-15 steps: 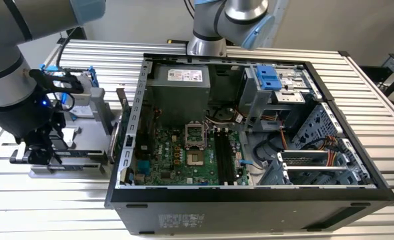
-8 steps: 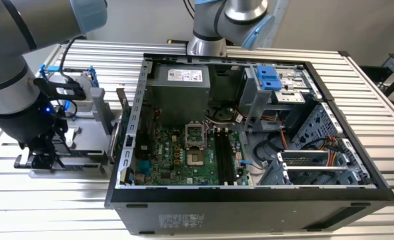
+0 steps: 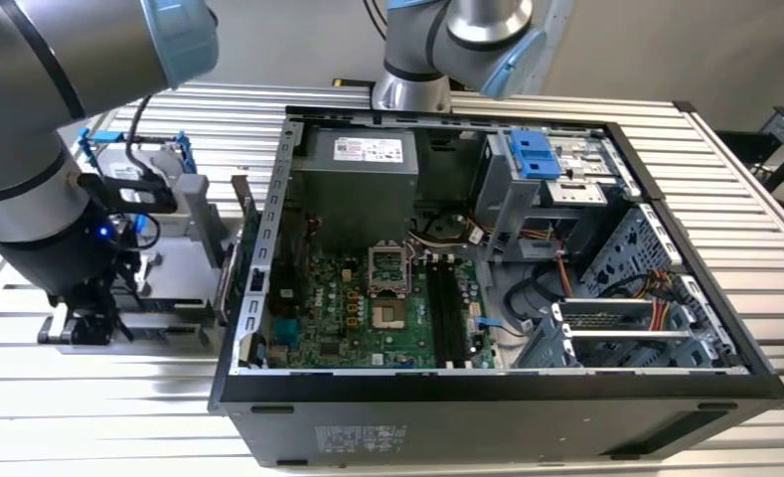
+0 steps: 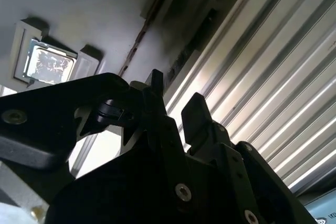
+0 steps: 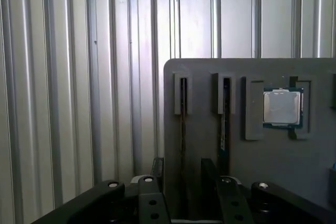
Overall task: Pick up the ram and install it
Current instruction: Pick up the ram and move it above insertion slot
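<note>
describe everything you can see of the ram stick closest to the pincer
The ram shows edge-on as a thin dark strip. It stands on its long edge in a narrow slot of the grey tray, its far end inside a raised grey bracket. In the first wrist view the open pincer sits astride its near end; whether they touch cannot be judged.
</note>
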Available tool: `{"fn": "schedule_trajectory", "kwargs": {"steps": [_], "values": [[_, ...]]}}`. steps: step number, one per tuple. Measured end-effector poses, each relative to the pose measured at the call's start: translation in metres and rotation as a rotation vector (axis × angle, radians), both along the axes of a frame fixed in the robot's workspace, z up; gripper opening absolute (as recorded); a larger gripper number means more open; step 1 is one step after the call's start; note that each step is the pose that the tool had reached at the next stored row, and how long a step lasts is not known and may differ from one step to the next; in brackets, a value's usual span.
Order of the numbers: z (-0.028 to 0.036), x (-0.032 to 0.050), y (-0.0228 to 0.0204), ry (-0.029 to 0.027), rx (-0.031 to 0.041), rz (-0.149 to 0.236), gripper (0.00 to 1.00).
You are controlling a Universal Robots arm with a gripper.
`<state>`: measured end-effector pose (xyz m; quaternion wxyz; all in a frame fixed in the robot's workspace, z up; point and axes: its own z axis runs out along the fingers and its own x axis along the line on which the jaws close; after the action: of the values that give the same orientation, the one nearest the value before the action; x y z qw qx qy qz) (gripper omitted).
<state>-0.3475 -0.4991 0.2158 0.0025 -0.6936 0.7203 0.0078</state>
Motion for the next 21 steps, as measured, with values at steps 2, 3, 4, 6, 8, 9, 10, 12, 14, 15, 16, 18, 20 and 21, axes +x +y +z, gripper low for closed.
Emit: {"fn": "schedule_trajectory", "kwargs": {"steps": [2, 3, 4, 6, 8, 9, 10, 12, 14, 15, 16, 18, 20, 21], "values": [[-0.0036, 0.0002, 0.0000, 0.0001, 0.0000, -0.005, 1.00], [-0.0055, 0.0002, 0.0000, 0.0000, 0.0000, -0.008, 1.00], [-0.0073, 0.0003, 0.0000, -0.0001, 0.0002, -0.010, 1.00], [-0.0112, 0.0003, 0.0000, -0.0001, 0.0001, -0.013, 1.00], [-0.0146, 0.0003, 0.0000, -0.0001, 0.0001, -0.014, 1.00], [-0.0165, 0.0003, 0.0000, -0.0001, 0.0001, -0.014, 1.00], [-0.0182, 0.0003, 0.0000, 0.0000, 0.0001, -0.014, 1.00], [-0.0212, 0.0003, 0.0002, -0.0002, 0.0002, -0.013, 1.00], [-0.0223, 0.0003, 0.0008, -0.0008, 0.0001, -0.007, 1.00], [-0.0226, 0.0003, 0.0011, -0.0009, 0.0000, -0.002, 1.00], [-0.0228, 0.0004, 0.0013, -0.0010, 0.0001, 0.004, 1.00], [-0.0229, 0.0003, 0.0014, -0.0010, 0.0000, 0.020, 1.00], [-0.0229, 0.0003, 0.0015, -0.0011, 0.0001, 0.028, 1.00], [-0.0229, 0.0003, 0.0016, -0.0010, 0.0001, 0.029, 1.00]]}}
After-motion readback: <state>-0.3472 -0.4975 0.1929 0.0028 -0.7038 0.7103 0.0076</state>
